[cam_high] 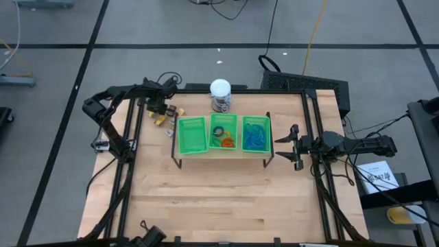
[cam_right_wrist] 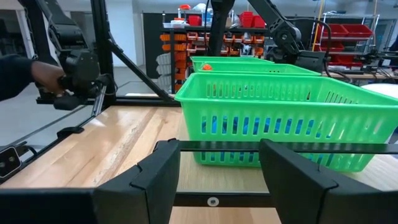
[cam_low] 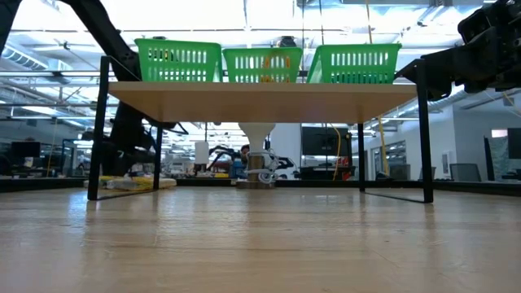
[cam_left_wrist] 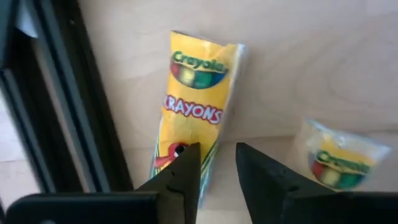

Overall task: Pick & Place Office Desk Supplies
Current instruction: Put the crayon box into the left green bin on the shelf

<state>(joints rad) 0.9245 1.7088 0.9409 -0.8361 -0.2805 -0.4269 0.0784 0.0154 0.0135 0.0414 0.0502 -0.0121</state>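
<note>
A yellow Crayola crayon packet in clear wrap (cam_left_wrist: pixel 193 106) lies flat on the wooden table (cam_high: pixel 206 199), its near end just ahead of the left gripper (cam_left_wrist: pixel 217 163), whose narrowly parted jaws grasp nothing. Its long axis runs away from the fingertips. A second packet (cam_left_wrist: pixel 339 163) lies beside it. The green three-basket tray (cam_high: pixel 223 134) holds coloured rings and blue loops. The right gripper (cam_right_wrist: pixel 217 163) waits released beside the tray.

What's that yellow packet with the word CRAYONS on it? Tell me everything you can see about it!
The yellow crayon packet is a small, narrow pack in shiny clear wrap. It has a green oval logo, red "CRAYONS" lettering and a little cartoon near one end. It lies flat on the light wooden table, beside a black frame bar. The left gripper hangs right over its end, fingers slightly apart and not clearly touching it. A second, similar packet lies nearby, apart from it.
</note>
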